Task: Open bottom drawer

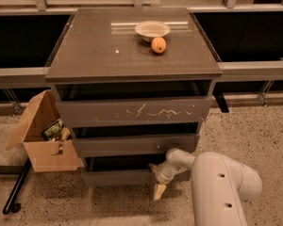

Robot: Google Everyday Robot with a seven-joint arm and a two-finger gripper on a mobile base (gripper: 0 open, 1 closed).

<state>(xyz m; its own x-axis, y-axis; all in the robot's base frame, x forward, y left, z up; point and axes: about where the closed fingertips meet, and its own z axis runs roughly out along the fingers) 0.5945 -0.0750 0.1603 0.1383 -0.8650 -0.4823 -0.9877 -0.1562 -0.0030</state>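
Observation:
The bottom drawer [118, 177] is the lowest of three dark grey-brown fronts in the cabinet [132, 65]; its front is plain and a dark gap shows above it. My gripper [158, 180] is at the drawer's right part, on the end of my white arm [221, 187] that reaches in from the lower right. One cream fingertip [159, 191] hangs down in front of the drawer's lower edge; another sits at its top edge.
A white bowl [152, 29] and an orange [158, 44] sit on the cabinet top. The scratched top drawer [134, 111] and middle drawer [132, 144] stand slightly out. An open cardboard box [42, 138] with items stands on the floor at the left, by a black pole [16, 189].

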